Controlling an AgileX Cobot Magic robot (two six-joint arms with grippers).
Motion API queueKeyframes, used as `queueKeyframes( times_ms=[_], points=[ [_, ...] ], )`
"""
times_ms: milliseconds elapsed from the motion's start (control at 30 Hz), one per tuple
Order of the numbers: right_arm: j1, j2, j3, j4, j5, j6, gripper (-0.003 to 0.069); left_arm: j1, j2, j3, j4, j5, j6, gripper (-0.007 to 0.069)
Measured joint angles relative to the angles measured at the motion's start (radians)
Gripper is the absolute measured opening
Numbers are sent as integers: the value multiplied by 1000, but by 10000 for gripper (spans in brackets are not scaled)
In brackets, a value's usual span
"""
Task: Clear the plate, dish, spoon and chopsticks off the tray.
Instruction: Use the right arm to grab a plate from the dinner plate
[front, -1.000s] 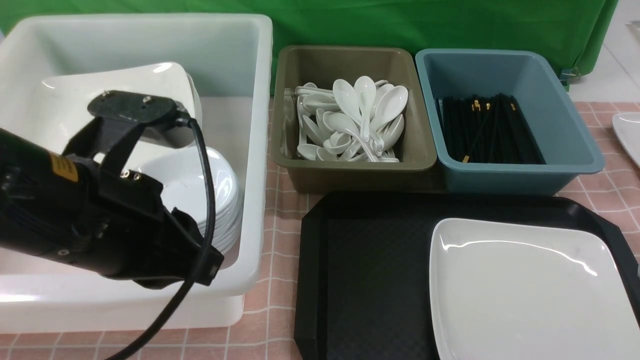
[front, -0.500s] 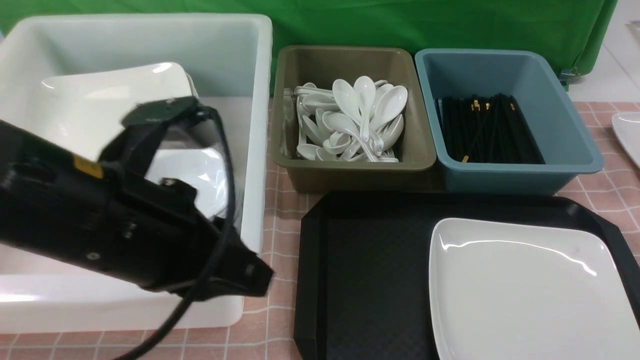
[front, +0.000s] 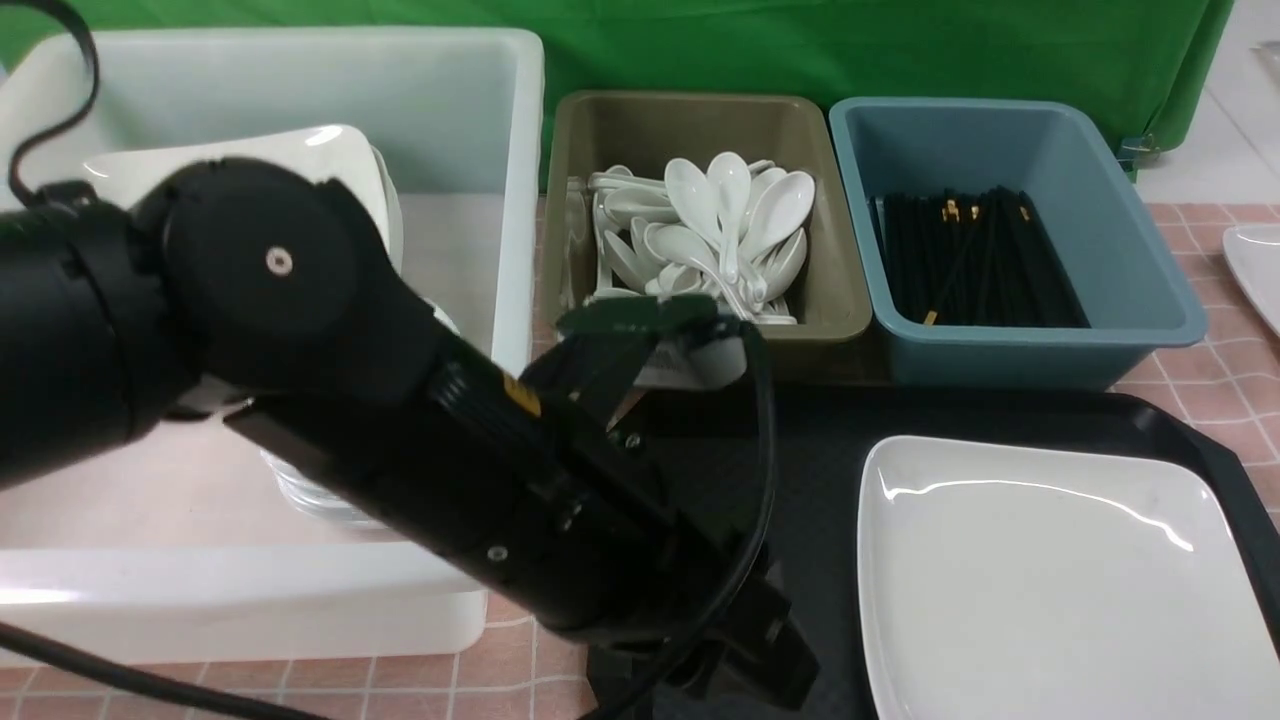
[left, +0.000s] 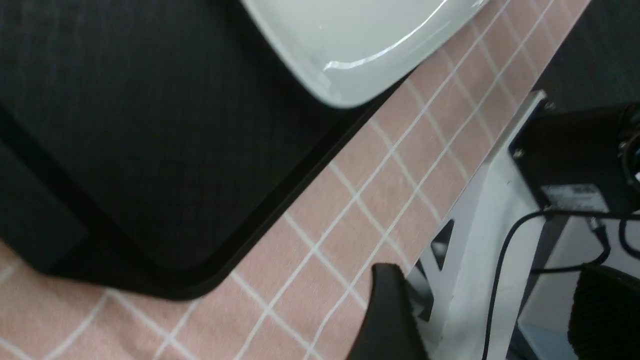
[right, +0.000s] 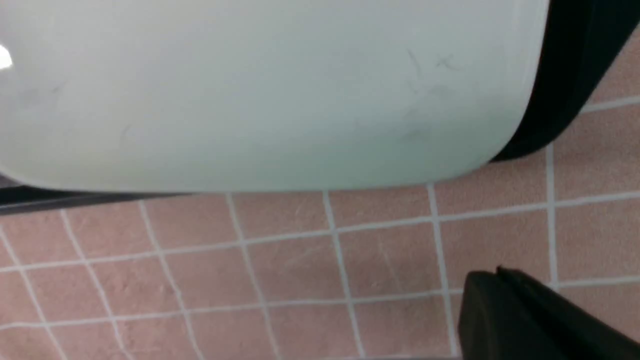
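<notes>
**Plate (front: 1060, 580) next: take it by the rim**

Plate lies flat on the right part of the tray (front: 740, 470), the only ware seen there, one corner jutting past the tray's rim. Left gripper (front: 745, 670) hangs low over the bare left part, mostly open. Right gripper (right: 500, 285) is closed and empty beside that corner. Best to open wide, slide under the overhang and pinch firmly, since the glaze looks slippery.

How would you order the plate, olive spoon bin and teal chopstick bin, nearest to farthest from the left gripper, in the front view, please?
1. Plate, right, on the tray.
2. Olive spoon bin, behind.
3. Teal chopstick bin, back right.
</notes>
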Motion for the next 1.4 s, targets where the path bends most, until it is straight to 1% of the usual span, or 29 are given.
queueKeyframes(
  times_ms=[67,133,200,267,300,333,367,467,533,633,733,800,833,1000,1267,1333,1367,1400],
  points=[
    [0,35,0,-4,-15,8,30,0,-1,-11,0,0,0,447],
    [0,92,0,-12,-49,18,50,0,-1,-19,0,1,0,447],
    [0,134,0,-13,-77,21,101,0,-1,-19,5,2,0,445],
    [0,170,0,-14,-113,22,201,0,-1,-19,23,3,0,436],
    [0,172,0,-14,-115,22,209,0,-1,-19,23,3,0,435],
    [0,191,0,-14,-125,22,265,0,-1,-19,37,4,0,428],
    [0,201,0,-14,-127,22,291,0,-1,-19,46,5,0,424],
    [0,229,0,-9,-143,28,322,0,-1,-19,56,5,0,409],
    [0,242,0,5,-154,32,328,0,-1,-19,60,5,0,401],
    [0,279,0,72,-189,14,331,0,-1,-19,64,5,0,386],
    [0,296,0,100,-209,-2,336,0,-1,-19,65,5,0,382],
    [0,330,0,130,-235,-25,374,0,-1,-19,67,5,0,378],
    [0,333,0,132,-236,-28,377,0,-1,-19,67,5,0,377],
    [0,379,-1,151,-288,-44,475,0,-1,-19,67,5,0,377],
    [-1,416,-13,187,-281,-95,484,0,-1,-19,67,4,0,375],
    [-1,426,-17,220,-282,-113,472,0,-1,-19,67,4,0,375],
    [-1,438,-21,251,-284,-131,440,0,-1,-19,67,4,0,375],
    [-1,447,-22,277,-288,-149,388,0,-1,-19,67,4,0,375]
  ],
)
